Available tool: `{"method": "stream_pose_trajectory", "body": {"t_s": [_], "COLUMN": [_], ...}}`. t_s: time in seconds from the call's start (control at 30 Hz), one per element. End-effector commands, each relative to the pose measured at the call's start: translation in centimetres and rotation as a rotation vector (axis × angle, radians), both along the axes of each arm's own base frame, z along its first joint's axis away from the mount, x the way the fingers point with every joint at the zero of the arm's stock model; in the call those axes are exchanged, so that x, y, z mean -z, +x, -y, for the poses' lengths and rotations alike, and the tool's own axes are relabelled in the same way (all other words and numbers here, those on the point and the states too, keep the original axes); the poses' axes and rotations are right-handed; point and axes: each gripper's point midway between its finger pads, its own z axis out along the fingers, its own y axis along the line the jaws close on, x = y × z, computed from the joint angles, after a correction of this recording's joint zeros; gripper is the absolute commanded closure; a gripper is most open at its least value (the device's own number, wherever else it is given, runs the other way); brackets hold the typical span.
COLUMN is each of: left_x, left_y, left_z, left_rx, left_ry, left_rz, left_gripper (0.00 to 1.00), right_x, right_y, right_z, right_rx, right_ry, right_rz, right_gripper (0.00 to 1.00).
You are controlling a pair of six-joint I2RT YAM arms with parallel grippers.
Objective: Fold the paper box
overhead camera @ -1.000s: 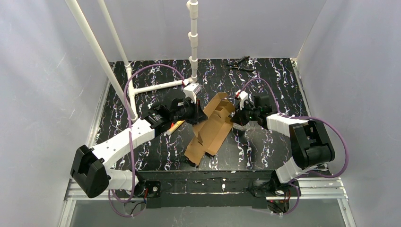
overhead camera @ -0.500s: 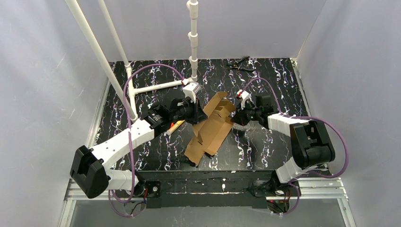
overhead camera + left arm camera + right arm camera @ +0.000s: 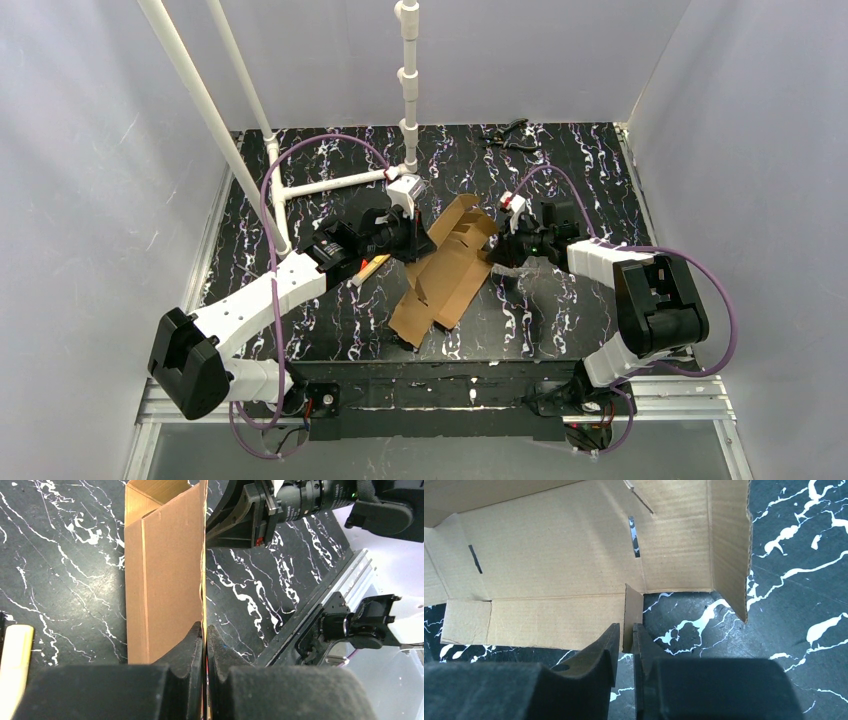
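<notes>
There are two claws and one paper box. The left claw [image 3: 205, 630] is closed on a thin upright edge of the paper box [image 3: 445, 275]. The right claw [image 3: 626, 630] has its fingers a little apart around a small tab [image 3: 633, 615]; whether they press it, I cannot tell. The box lies partly folded in the middle of the table [image 3: 330, 320]. Its long axis runs from 7 to 1 o'clock.

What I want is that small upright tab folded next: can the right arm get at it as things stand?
Probably yes. The small tab of the paper box stands in the gap between the right gripper's slightly parted fingers; the left gripper pinches another panel, clear of it.
</notes>
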Motion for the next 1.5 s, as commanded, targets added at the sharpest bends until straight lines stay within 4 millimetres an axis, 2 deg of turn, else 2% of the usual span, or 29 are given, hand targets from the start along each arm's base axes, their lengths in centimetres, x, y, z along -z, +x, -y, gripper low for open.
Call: {"method": "stream_pose_trajectory", "body": {"t_s": [0.0, 0.23, 0.43, 0.67, 0.8, 0.9, 1.0, 1.1, 1.13, 1.17, 1.3, 1.47], "left_x": [-1.7, -1.4, -1.4, -1.5, -1.8, -2.1, -2.3, -2.6, -2.6, -2.7, -3.0, -3.5], "left_y": [0.3, 1.1, 1.5, 2.2, 2.4, 2.5, 2.6, 2.7, 2.7, 2.8, 3.0, 3.5], "left_z": [-0.8, -1.4, -1.8, -2.3, -2.4, -2.5, -2.5, -2.5, -2.5, -2.4, -2.3, -2.0], "left_rx": [-0.002, -0.006, 0.006, 0.025, 0.041, 0.052, 0.060, 0.066, 0.067, 0.069, 0.079, 0.095], "left_ry": [0.023, 0.092, 0.142, 0.214, 0.244, 0.259, 0.269, 0.274, 0.275, 0.278, 0.291, 0.304], "left_rz": [0.072, 0.113, 0.150, 0.194, 0.216, 0.228, 0.237, 0.244, 0.245, 0.249, 0.256, 0.269], "left_gripper": [1.00, 1.00, 1.00, 1.00, 1.00, 1.00, 1.00, 1.00, 1.00, 1.00, 1.00, 1.00], "right_x": [-1.2, -2.1, -3.7, -6.3, -7.5, -8.0, -7.5, -6.3, -6.1, -5.8, -5.0, -5.1], "right_y": [-0.1, -0.4, -0.5, -0.6, 0.2, 2.1, 4.4, 5.2, 5.4, 5.6, 6.1, 6.1], "right_z": [-0.4, -0.1, 0.7, 2.0, 2.6, 3.1, 3.7, 3.7, 3.6, 3.5, 3.4, 2.7], "right_rx": [-0.053, -0.094, -0.130, -0.189, -0.212, -0.186, -0.146, -0.174, -0.176, -0.173, -0.156, -0.155], "right_ry": [0.030, 0.066, 0.099, 0.130, 0.107, 0.058, 0.007, -0.003, 0.002, 0.001, -0.012, 0.009], "right_rz": [0.027, 0.015, 0.012, -0.034, -0.021, 0.008, 0.004, -0.072, -0.094, -0.107, -0.097, -0.042], "right_gripper": [0.72, 0.61, 0.43, 0.34, 0.33, 0.28, 0.22, 0.19, 0.08, 0.02, 0.02, 0.02]}}
